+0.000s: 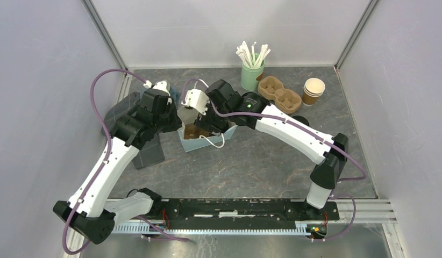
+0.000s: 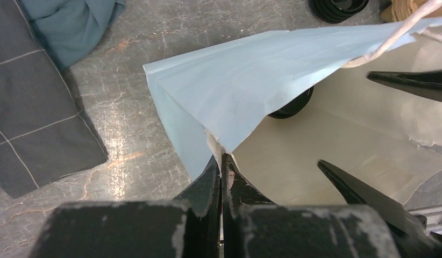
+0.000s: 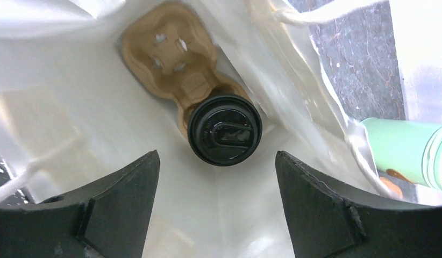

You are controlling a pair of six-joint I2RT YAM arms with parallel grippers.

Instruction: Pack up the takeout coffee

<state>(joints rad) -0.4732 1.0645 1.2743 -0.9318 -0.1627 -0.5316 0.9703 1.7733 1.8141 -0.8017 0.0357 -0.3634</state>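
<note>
In the blue bag (image 1: 190,144): one lidded coffee cup (image 3: 224,129) sits in the near socket of a cardboard carrier (image 3: 168,56); the far socket is empty.
Right gripper (image 3: 216,156): released, its fingers (image 3: 127,183) spread wide above the cup and touching nothing.
Left gripper (image 2: 221,166): clenched on a thin fold of the bag's rim, holding the mouth open.
Second coffee: not visible in any view.
Risk, bag mouth: the left grip takes only a sliver of paper; if it slips, the wall likely folds in over the cup and the right fingers.
Risk, way out: the white cord handle (image 1: 213,142) lies close to the right gripper; snagging it could drag the bag or tip the carrier.
Risk, balance: loaded at one end only, the carrier may rock if nudged.
Count, lidded cups: one in view.
Count, carriers: two, one in the bag, one on the table (image 1: 279,92).
Count, bags: one.
Count, lidless cups (image 1: 313,90): one short stack, number unclear.
Count, spare lids (image 2: 337,6): one stack, number unclear.
Count, green holders of straws (image 1: 252,75): one.
</note>
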